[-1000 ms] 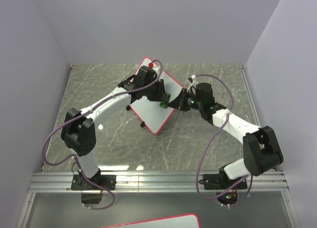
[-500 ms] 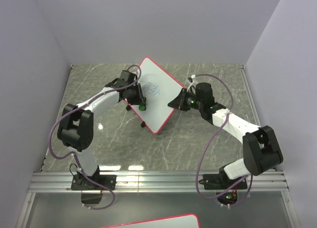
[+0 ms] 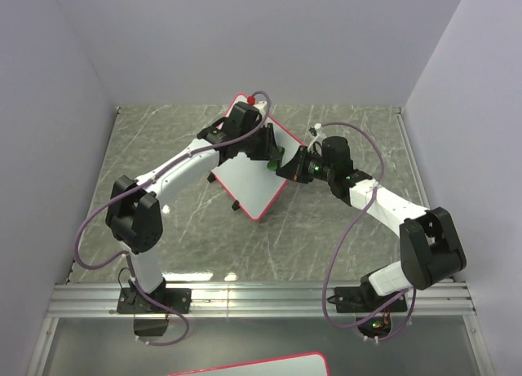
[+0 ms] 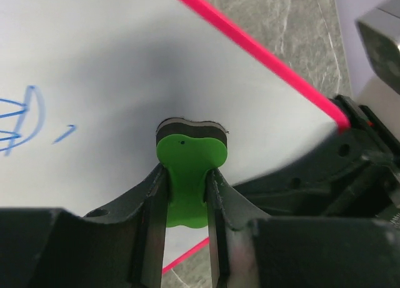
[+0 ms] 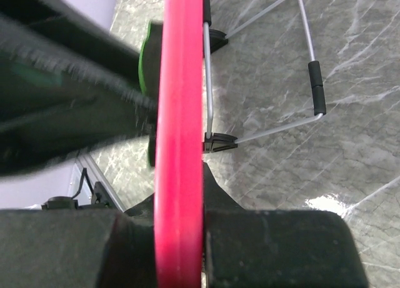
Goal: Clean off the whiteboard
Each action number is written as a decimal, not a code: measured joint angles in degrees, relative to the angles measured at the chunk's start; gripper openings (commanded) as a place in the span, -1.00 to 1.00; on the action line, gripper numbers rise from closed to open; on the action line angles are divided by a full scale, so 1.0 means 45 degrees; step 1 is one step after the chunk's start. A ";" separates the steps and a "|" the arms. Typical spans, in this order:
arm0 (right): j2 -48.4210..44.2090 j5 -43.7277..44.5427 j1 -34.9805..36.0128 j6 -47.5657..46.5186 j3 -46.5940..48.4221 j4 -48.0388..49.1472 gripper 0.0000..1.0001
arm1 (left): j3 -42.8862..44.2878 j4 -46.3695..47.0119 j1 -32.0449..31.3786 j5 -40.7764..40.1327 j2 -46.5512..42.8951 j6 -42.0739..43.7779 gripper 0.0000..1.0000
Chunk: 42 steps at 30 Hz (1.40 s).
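The whiteboard (image 3: 249, 184) is propped up tilted in the middle of the table, white with a pink-red rim. My left gripper (image 3: 270, 154) is shut on the green eraser (image 3: 276, 157) and presses it on the board's upper right part. In the left wrist view the eraser (image 4: 187, 169) sits between my fingers on the white surface (image 4: 125, 57), and blue scribble (image 4: 22, 116) shows at the left. My right gripper (image 3: 287, 170) is shut on the board's right rim (image 5: 180, 100). In the right wrist view the eraser (image 5: 145, 57) shows edge-on to the left of the rim.
The board's wire stand (image 5: 303, 69) with black sleeves rests on the grey marble table (image 3: 342, 237) behind the board. Purple walls close the table on three sides. A second pink-rimmed board (image 3: 253, 366) shows as a sliver at the bottom edge.
My left gripper has swept the eraser from the board's left side back to its upper right. The scribble now lies under the arm. The right arm and the board have not moved.
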 measured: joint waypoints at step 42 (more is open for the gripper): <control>0.0194 0.0015 -0.0024 -0.0141 0.0345 -0.0408 -1.00 | -0.1239 0.0622 0.4430 0.1365 0.1486 0.0068 -0.99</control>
